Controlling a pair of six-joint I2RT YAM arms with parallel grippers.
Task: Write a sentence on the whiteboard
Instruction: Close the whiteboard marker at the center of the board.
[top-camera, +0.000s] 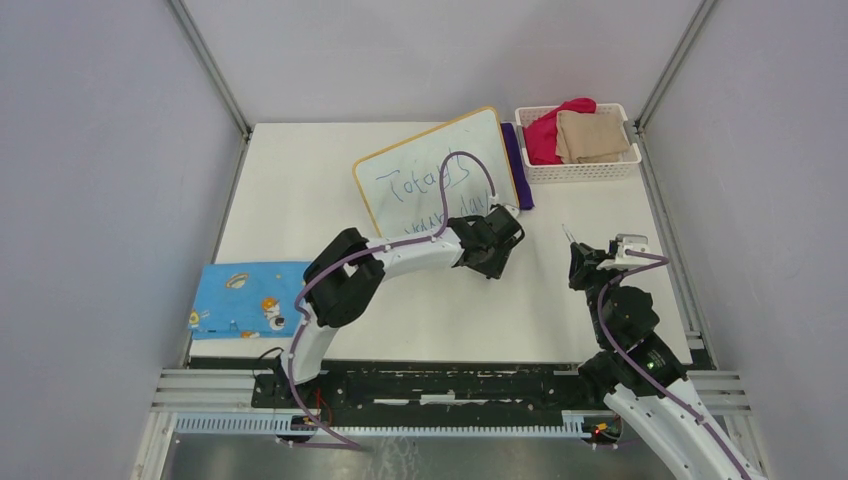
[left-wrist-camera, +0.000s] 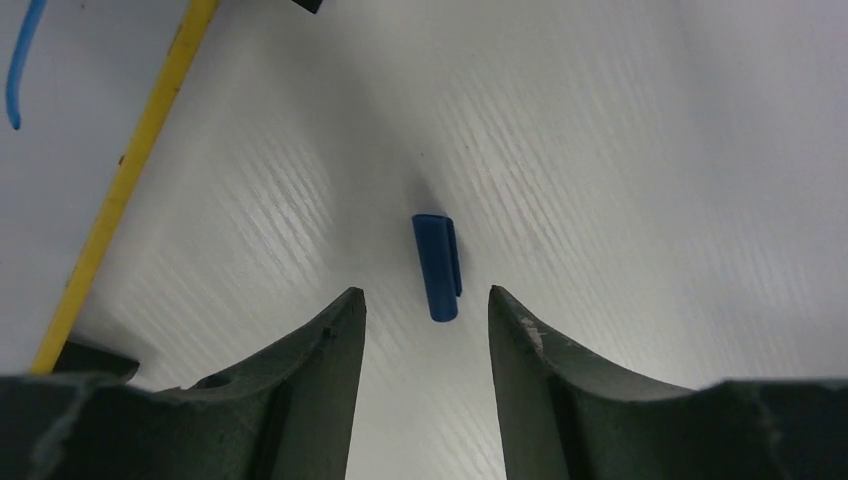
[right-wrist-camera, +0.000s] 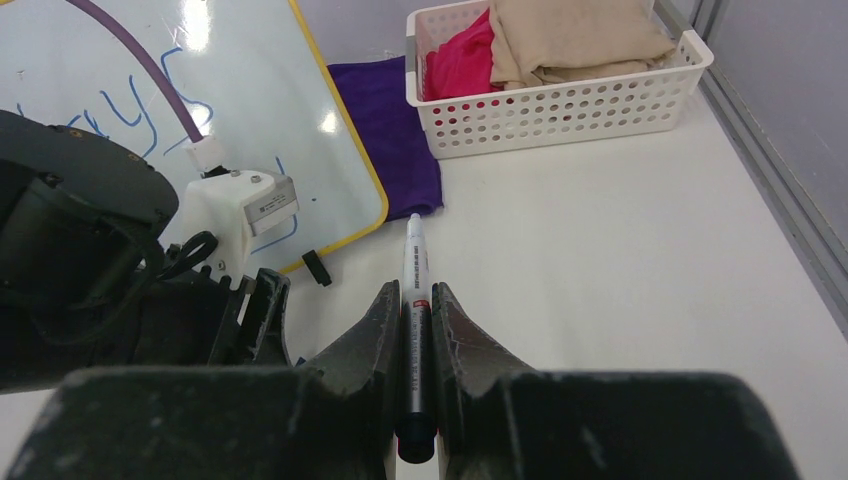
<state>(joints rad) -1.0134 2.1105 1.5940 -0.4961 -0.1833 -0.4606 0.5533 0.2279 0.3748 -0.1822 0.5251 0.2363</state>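
One risk: your left fingers (left-wrist-camera: 300, 400), spread empty over the blue cap (left-wrist-camera: 437, 267) beside the whiteboard (top-camera: 430, 165) at the bench's (top-camera: 300, 200) rear, may flick it rolling; right fingers (right-wrist-camera: 372, 350) pinch the marker (right-wrist-camera: 414, 270).

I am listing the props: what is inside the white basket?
The white basket holds a folded beige cloth and, beside it, a pink cloth. Anything beneath them is covered and cannot be seen.
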